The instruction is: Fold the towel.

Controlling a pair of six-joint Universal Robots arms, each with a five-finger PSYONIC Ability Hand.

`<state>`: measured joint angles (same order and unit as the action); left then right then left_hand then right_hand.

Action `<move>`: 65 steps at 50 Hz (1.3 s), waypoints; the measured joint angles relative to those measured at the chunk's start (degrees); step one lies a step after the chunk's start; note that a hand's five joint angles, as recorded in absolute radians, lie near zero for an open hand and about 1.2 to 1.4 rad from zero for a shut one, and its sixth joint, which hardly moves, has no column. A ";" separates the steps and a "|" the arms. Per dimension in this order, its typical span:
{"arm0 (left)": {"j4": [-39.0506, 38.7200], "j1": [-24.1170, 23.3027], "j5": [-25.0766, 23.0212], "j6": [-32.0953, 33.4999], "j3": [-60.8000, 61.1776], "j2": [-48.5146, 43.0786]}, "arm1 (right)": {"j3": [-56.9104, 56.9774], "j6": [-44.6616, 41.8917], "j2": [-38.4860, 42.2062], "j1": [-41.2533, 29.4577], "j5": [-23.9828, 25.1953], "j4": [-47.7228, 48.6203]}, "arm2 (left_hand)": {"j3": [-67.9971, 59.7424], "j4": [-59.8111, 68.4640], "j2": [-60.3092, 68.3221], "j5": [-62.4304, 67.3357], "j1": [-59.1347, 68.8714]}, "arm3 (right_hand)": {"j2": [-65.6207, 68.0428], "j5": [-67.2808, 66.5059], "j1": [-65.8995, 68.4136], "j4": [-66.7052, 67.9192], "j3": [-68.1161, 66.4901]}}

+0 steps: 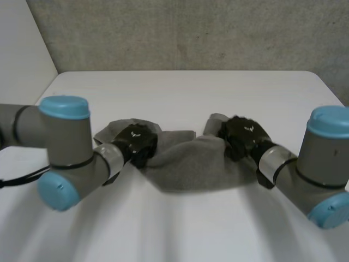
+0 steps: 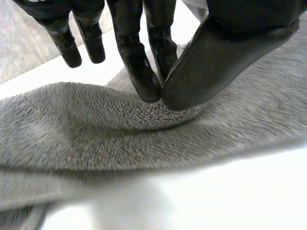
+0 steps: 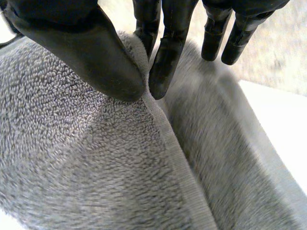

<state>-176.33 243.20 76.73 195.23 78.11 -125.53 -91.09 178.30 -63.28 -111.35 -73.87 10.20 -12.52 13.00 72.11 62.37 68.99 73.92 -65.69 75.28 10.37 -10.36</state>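
A grey towel [image 1: 193, 164] lies bunched across the middle of the white table [image 1: 180, 87], sagging between my two hands. My left hand [image 1: 136, 143] is at the towel's left end. In its own wrist view the thumb [image 2: 211, 67] and a finger [image 2: 139, 62] pinch a raised ridge of the towel [image 2: 120, 134]. My right hand [image 1: 242, 136] is at the towel's right end. There the thumb [image 3: 91, 52] and a finger [image 3: 168, 52] pinch the hemmed edge of the towel [image 3: 72, 158], which runs away from the fingertips.
The white table ends at a grey wall [image 1: 191, 33] at the back. My left arm [image 1: 65, 153] and right arm [image 1: 322, 164] stand close over the table's near part, on either side of the towel.
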 measured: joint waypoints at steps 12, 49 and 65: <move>0.10 -1.15 1.57 -5.27 23.64 15.25 | 6.40 -18.18 2.24 0.08 5.38 -11.36 | 0.00 0.00 -9.45 -9.55 -5.39 | 0.00 -0.02 0.00 0.00 0.00; 1.08 -5.12 -6.42 6.08 -12.37 -2.50 | -4.41 -28.93 -1.09 1.59 7.86 -12.80 | 0.00 0.00 -42.73 -44.65 -39.48 | 0.00 0.15 -0.10 0.00 -0.01; 5.39 -5.00 -3.61 20.49 -13.97 -6.54 | -4.45 -29.00 -1.01 1.88 7.89 -12.93 | 0.00 0.00 -36.58 -36.56 -33.23 | -0.01 0.15 -0.08 0.00 0.00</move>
<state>-170.94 238.21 73.11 215.72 64.15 -132.07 -95.55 149.30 -64.29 -109.47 -65.98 -2.74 -12.52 13.00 35.54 25.81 35.76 73.91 -65.54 75.20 10.37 -10.36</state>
